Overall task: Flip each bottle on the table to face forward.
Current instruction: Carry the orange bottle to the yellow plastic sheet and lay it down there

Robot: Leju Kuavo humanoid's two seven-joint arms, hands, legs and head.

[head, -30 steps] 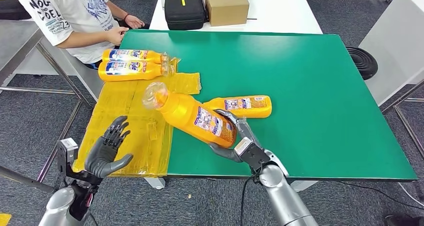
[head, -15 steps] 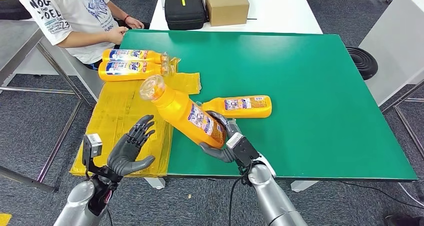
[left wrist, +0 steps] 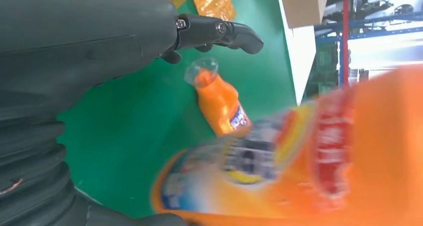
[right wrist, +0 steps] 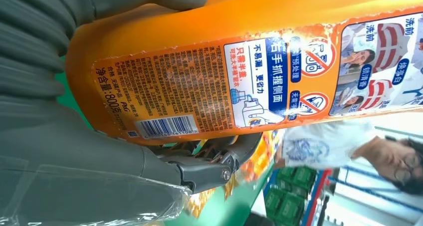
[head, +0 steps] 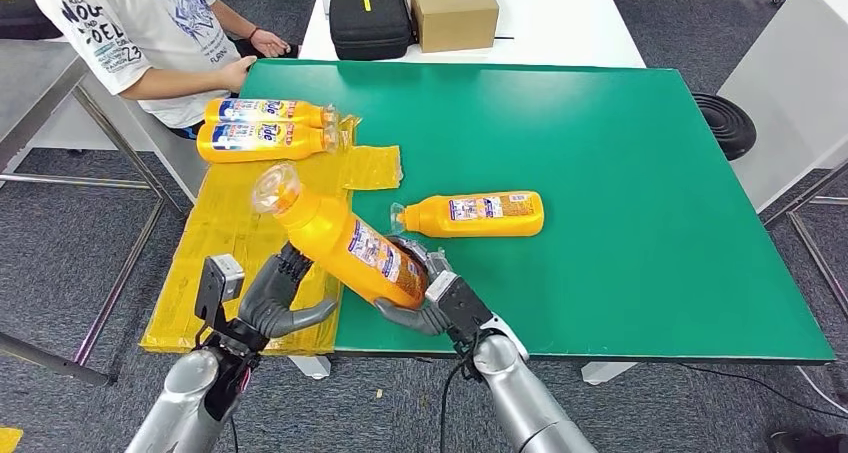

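Observation:
My right hand (head: 432,295) grips the base of an orange bottle (head: 340,239) and holds it tilted above the table's front edge, clear cap up and to the left. In the right wrist view its back label with a barcode (right wrist: 209,89) faces the camera. My left hand (head: 272,298) is under the bottle's middle with fingers spread, holding nothing; the left wrist view shows the bottle (left wrist: 309,156) blurred, very close to the hand (left wrist: 100,51). A second orange bottle (head: 475,214) lies on the green table (head: 620,173). Two more bottles (head: 262,129) lie side by side on yellow plastic.
Yellow plastic sheeting (head: 240,233) covers the table's left end. A person in a white shirt (head: 140,23) sits at the far left corner with a hand on the table edge. A black case (head: 370,19) and a cardboard box (head: 452,9) stand on the white table behind.
My right hand has carried the tilted bottle to the left and nearer to me. My left hand has risen and come in under the bottle.

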